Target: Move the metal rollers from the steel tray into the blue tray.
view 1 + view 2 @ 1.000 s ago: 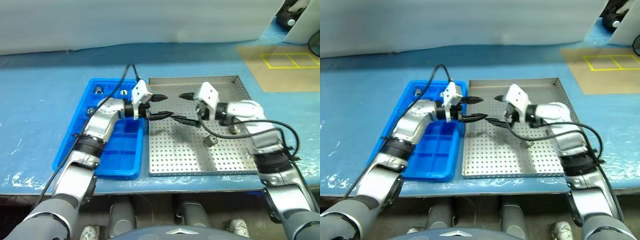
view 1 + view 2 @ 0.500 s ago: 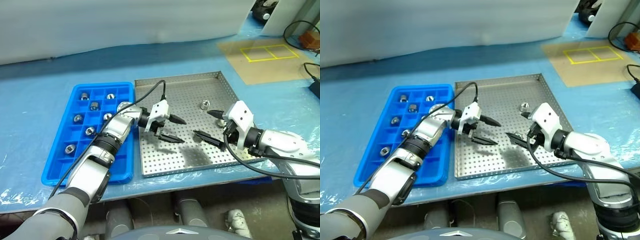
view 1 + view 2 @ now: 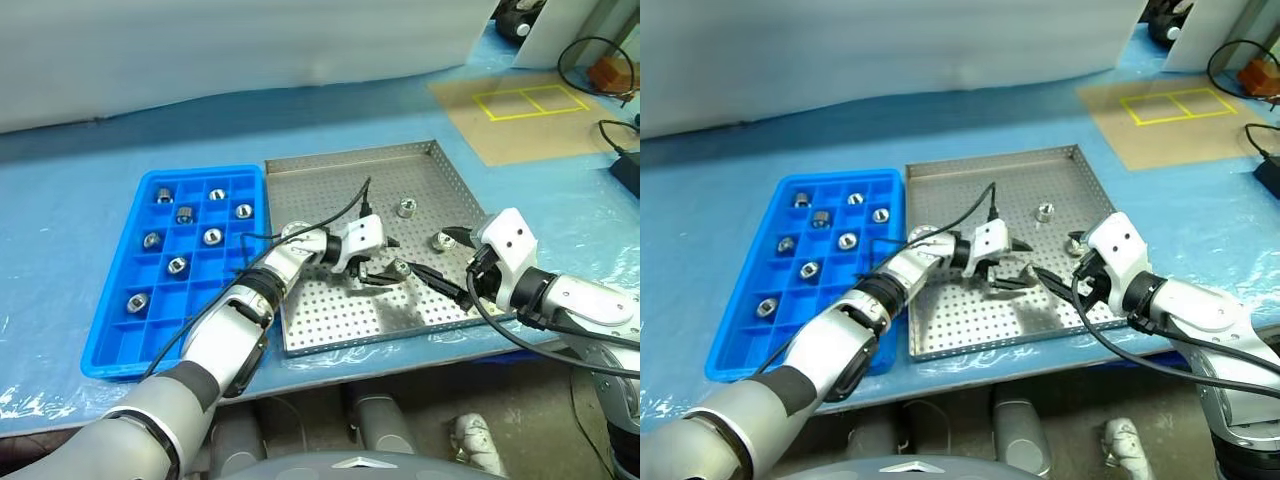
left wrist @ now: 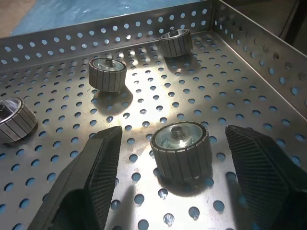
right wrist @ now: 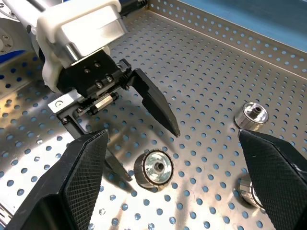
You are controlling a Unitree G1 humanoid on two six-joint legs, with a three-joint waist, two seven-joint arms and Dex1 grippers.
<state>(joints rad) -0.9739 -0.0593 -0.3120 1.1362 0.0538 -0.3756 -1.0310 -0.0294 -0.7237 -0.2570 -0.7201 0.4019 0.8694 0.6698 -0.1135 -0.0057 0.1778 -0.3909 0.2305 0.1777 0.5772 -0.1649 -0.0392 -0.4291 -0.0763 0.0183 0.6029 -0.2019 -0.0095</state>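
The steel tray (image 3: 330, 185) lies in the middle of the blue-covered table, the blue tray (image 3: 110, 345) to its left. Several metal rollers (image 3: 212, 237) sit in the blue tray's compartments. Loose rollers stand on the perforated floor at the tray's right side, among them one at the far side (image 3: 407, 208) and one nearer (image 3: 443, 241). My left gripper (image 3: 392, 265) hangs low over the floor, open, with one upright roller (image 4: 181, 151) between its fingers and gaps on both sides. My right gripper (image 3: 432, 252) is open just to the right, empty, pointing at the same roller (image 5: 154, 168).
A brown board with a yellow taped rectangle (image 3: 525, 100) lies at the far right of the table, with black cables (image 3: 600, 75) beyond it. The steel tray's raised rim (image 4: 259, 43) runs close past the rollers. The table's front edge is just below both trays.
The camera has swung right. My left gripper went from the blue tray's edge rightward and down to straddle a roller. My right gripper drew back toward the tray's near right corner. Both stayed open.
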